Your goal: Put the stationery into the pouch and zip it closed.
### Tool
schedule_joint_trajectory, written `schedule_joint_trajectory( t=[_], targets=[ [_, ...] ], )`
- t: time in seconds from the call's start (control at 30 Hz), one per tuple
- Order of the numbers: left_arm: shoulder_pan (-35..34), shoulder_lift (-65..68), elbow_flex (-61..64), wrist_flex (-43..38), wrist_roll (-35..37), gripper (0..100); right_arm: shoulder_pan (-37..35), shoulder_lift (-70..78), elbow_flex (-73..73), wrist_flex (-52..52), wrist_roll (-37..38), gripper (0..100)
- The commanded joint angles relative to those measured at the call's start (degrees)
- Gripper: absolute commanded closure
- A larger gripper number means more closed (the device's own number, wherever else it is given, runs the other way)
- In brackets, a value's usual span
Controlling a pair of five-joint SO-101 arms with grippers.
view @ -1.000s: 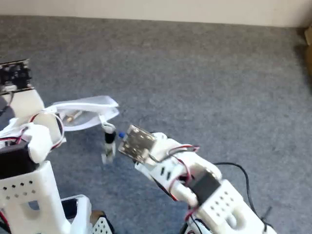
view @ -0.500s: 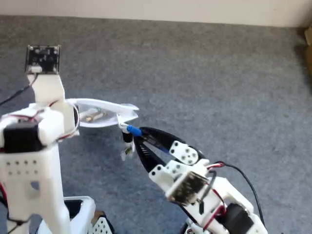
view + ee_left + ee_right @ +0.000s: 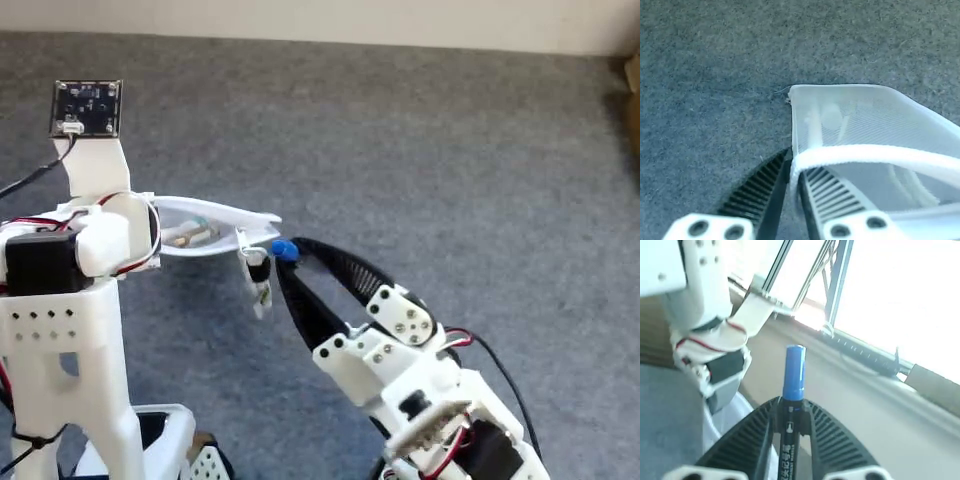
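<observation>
In the high view, the left arm (image 3: 70, 260) holds one end of the white mesh pouch (image 3: 222, 222) over the grey carpet (image 3: 450, 150). The right gripper (image 3: 287, 265) sits at the pouch's other end, and the blue-capped marker (image 3: 283, 249) it carries is just beside the pouch.

In the left wrist view, the left gripper (image 3: 792, 167) is clamped on the pouch's white rim band, and pale stationery (image 3: 815, 125) shows through the pouch's mesh.

In the right wrist view, the right gripper pinches the marker's black barrel, with the cap sticking out past the fingertips.
</observation>
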Motion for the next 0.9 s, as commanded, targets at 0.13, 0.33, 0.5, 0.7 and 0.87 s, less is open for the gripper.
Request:
schedule_joint_trajectory(
  t=[0.13, 0.33, 0.5, 0.7, 0.87],
  targets=[
    [1.4, 2.1, 2.6, -0.1, -0.2, 99, -0.3, -0.2, -2.0, -11.5, -0.5, 99.5],
    [1.4, 2.1, 4.4, -2.6, -0.1, 99, -8.5, 3.6, -2.1, -13.5, -0.5, 99.5],
    [1.4, 2.1, 4.4, -2.5, -0.1, 99, -11.0, 11.8, -4.6, -16.7, -0.5, 99.5],
    [1.4, 2.1, 4.4, -2.5, 2.1, 99, -11.0, 20.6, -4.9, -27.0, -0.5, 99.5],
    [1.4, 2.1, 4.4, -2.5, 2.1, 99, -11.0, 27.2, -4.9, -34.3, -0.4, 99.5]
  ],
)
